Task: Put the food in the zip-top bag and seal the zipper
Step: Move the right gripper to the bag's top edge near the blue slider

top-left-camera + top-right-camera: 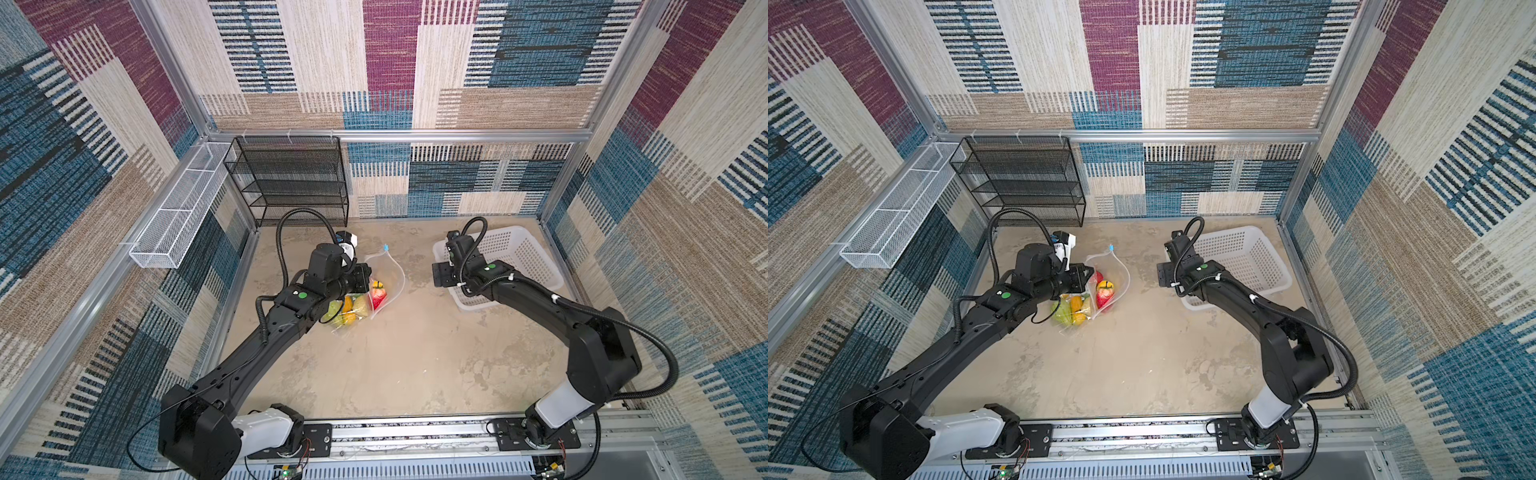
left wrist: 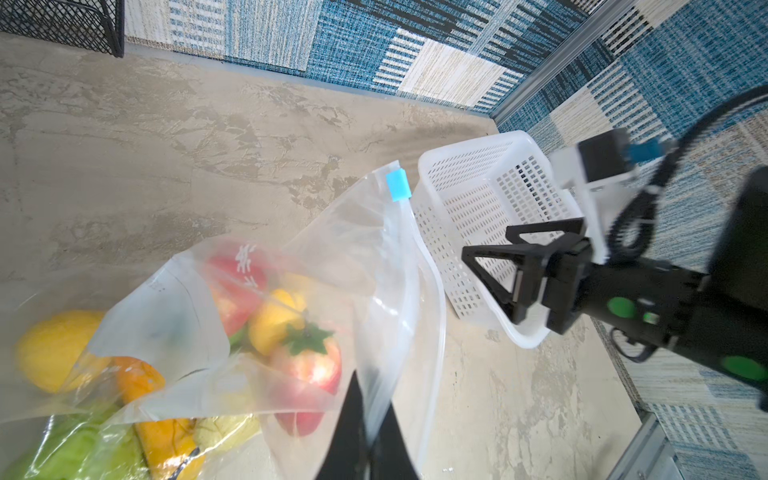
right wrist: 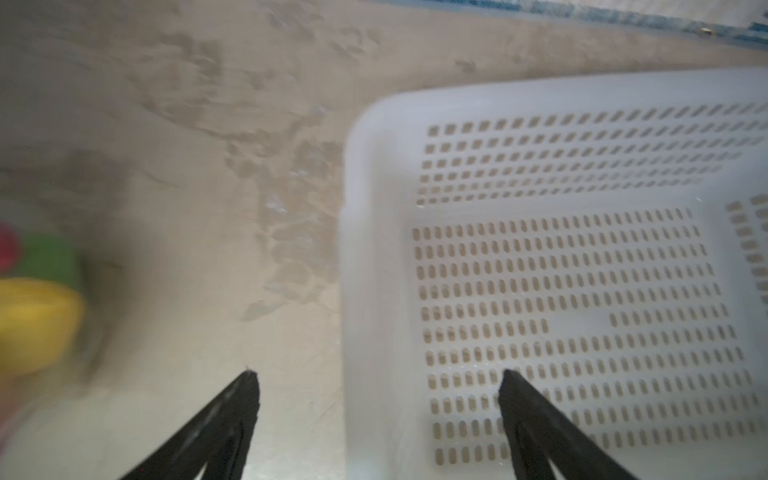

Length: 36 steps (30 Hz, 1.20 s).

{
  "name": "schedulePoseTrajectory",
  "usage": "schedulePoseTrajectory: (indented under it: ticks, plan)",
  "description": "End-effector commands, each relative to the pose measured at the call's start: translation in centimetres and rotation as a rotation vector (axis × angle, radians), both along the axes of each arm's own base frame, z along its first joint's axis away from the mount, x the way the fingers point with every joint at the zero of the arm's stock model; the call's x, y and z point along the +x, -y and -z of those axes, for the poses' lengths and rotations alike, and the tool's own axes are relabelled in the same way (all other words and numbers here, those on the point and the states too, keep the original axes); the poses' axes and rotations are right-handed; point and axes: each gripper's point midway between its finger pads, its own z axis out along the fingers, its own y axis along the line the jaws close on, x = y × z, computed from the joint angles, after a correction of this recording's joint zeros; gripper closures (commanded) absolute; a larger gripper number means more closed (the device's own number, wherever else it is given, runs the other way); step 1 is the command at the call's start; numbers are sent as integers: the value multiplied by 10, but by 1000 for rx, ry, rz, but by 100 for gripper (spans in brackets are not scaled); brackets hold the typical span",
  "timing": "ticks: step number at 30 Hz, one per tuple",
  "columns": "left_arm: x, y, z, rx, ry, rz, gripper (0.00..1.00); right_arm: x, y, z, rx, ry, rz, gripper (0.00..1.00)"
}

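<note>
The clear zip-top bag [image 1: 390, 274] [image 1: 1119, 276] [image 2: 374, 266] lies on the floor at centre left. The food [image 1: 353, 307] [image 1: 1075, 309] [image 2: 291, 316] shows inside it as red, yellow, orange and green toy fruits. The bag's mouth gapes, and the zipper [image 2: 441, 328] has its light-blue slider [image 1: 387, 248] [image 2: 398, 185] at the far end. My left gripper [image 1: 369, 277] [image 1: 1090, 276] [image 2: 372, 399] is shut on the bag's mouth edge. My right gripper [image 1: 436, 276] [image 1: 1160, 276] [image 3: 378, 376] hangs open and empty over the basket's near-left rim. The food [image 3: 37, 316] is a blur at that view's edge.
A white perforated basket [image 1: 523, 253] [image 1: 1250, 257] [image 2: 457, 174] [image 3: 374, 208] stands at the right with nothing showing inside. A black mesh shelf [image 1: 291, 178] stands against the back wall at the left. A white wire rack [image 1: 178, 220] hangs on the left wall.
</note>
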Motion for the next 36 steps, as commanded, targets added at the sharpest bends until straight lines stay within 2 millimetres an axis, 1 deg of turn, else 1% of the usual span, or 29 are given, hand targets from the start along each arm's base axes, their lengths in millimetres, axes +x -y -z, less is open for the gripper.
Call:
schedulePoseTrajectory:
  ticks: [1,3,5,7,11,12,15,18,21,24,26,28,31,34,36]
  plan:
    - [4,1,-7,-30,16,-14,100,-16,-60,-48,280,63,-285,12]
    - [4,1,-8,-31,18,-14,100,-25,-77,-64,352,74,-372,16]
    - [4,1,-8,-32,18,-13,100,-30,-89,-69,372,80,-419,19]
    - [3,2,-8,-33,18,-10,100,-33,-99,-67,365,79,-450,22]
    - [3,2,-8,-35,14,-9,100,-37,-129,-57,351,56,-512,29]
    - [3,3,-8,-38,13,-5,100,-37,-137,-55,337,56,-518,31]
    - [3,4,-8,-43,8,0,100,-29,-151,-48,278,67,-513,38]
    - [2,5,-11,-52,11,5,100,-14,-151,-45,241,82,-463,45]
    - [1,5,-14,-54,18,7,100,-5,-149,-44,216,98,-435,52]
    - [1,4,-14,-52,21,6,100,1,-146,-40,178,100,-419,55]
    - [1,4,-14,-52,21,6,100,3,-143,-39,150,107,-407,56]
    - [1,4,-14,-52,19,5,100,5,-140,-39,133,118,-397,61]
    - [1,5,-13,-55,14,6,100,5,-142,-40,135,126,-411,69]
    - [1,6,-11,-55,10,7,100,4,-147,-37,147,118,-433,82]
    - [1,6,-11,-57,8,9,100,4,-150,-38,159,120,-443,100]
